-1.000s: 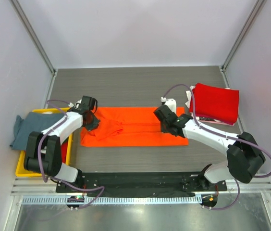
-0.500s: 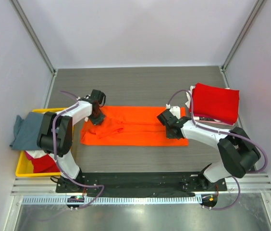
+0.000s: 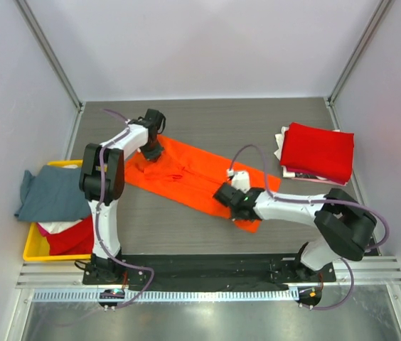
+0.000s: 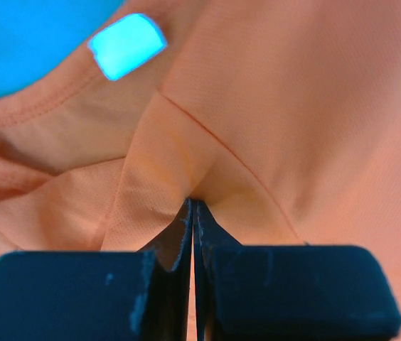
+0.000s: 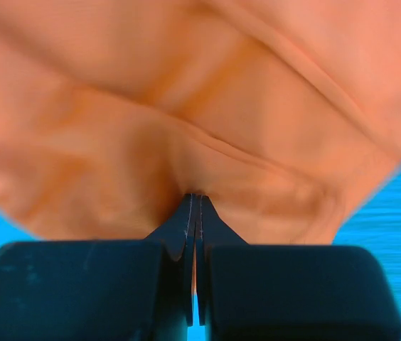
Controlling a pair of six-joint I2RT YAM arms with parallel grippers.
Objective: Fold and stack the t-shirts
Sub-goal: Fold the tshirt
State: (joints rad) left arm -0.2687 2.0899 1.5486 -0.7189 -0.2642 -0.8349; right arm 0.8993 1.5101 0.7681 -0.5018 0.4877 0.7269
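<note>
- top external view: the orange t-shirt (image 3: 193,176) lies flat on the table (image 3: 207,121), folded into a long strip that runs slantwise, from a far-left end to a near-right end.
- the left gripper (image 3: 152,151) sits on the far-left end of the orange t-shirt, its arm stretched out long from the base.
- left wrist view: the jaws are pressed together with a fold of orange cloth pinched between the tips; a seam line runs up from the pinch point.
- the right gripper (image 3: 226,195) is at the near long edge of the orange t-shirt, close to its near-right end.
- right wrist view: these jaws are likewise closed tight on a bunched ridge of orange cloth, and the fabric puckers around the tips.
- a folded red t-shirt (image 3: 316,151) rests to the right of the orange t-shirt, apart from it, on top of pale garments (image 3: 283,138) that poke out at its left edge.
- a yellow bin (image 3: 33,252) stands to the left of the orange t-shirt; a grey-blue t-shirt (image 3: 55,192) is draped over it, and a red garment (image 3: 74,234) shows inside it, just nearer than the grey-blue one.
</note>
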